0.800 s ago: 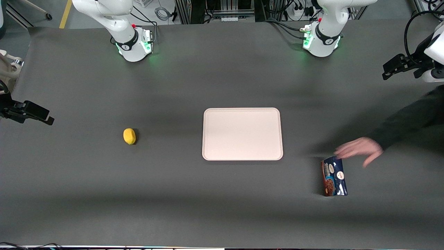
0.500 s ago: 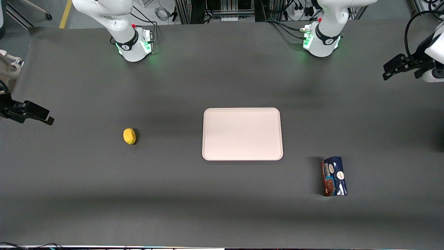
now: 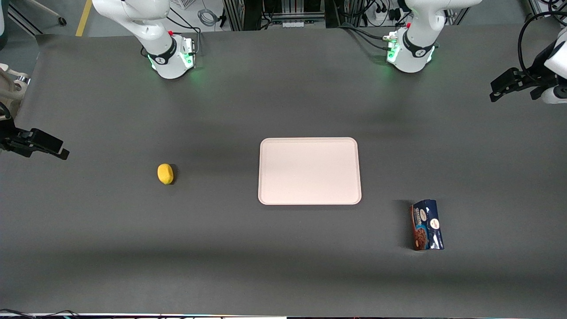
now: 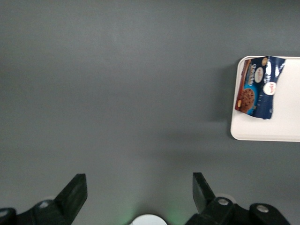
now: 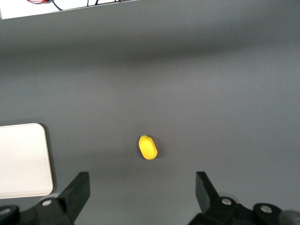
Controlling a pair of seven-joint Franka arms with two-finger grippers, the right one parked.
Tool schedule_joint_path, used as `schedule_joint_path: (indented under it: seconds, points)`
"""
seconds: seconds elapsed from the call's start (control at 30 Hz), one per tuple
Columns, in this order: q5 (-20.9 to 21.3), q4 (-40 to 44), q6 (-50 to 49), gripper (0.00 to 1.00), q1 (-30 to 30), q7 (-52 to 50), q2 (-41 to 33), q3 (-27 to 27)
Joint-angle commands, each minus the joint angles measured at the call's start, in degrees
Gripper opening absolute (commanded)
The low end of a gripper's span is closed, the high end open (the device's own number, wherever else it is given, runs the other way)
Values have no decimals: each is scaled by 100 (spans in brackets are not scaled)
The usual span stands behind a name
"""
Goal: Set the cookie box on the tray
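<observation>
Even overhead light falls on my bench point(image 3: 283, 266), with soft broad shadow bands across it and green glow at the arm bases. The box point(image 3: 427, 225) is sharp; my tool point(image 3: 502, 87), fingers spread, hangs dark at the working arm's end.

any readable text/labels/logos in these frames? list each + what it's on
Cookie box: white lettering along one edge and a white-red round logo, both too small and blurred to read.
Arm bases: a small dark round mark on each, not legible.
Tray, yellow object, table: no text.
Gripper, hanging open above the working arm's end of the table: no label visible.
</observation>
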Motion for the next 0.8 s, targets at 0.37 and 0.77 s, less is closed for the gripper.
schedule_joint_path:
  seconds: [0.37,0.77]
  points:
    - [67,1747,721,100,-23,-1194,2550,-786]
    - [340,1606,2233,100,-14,-1097,4035,-813]
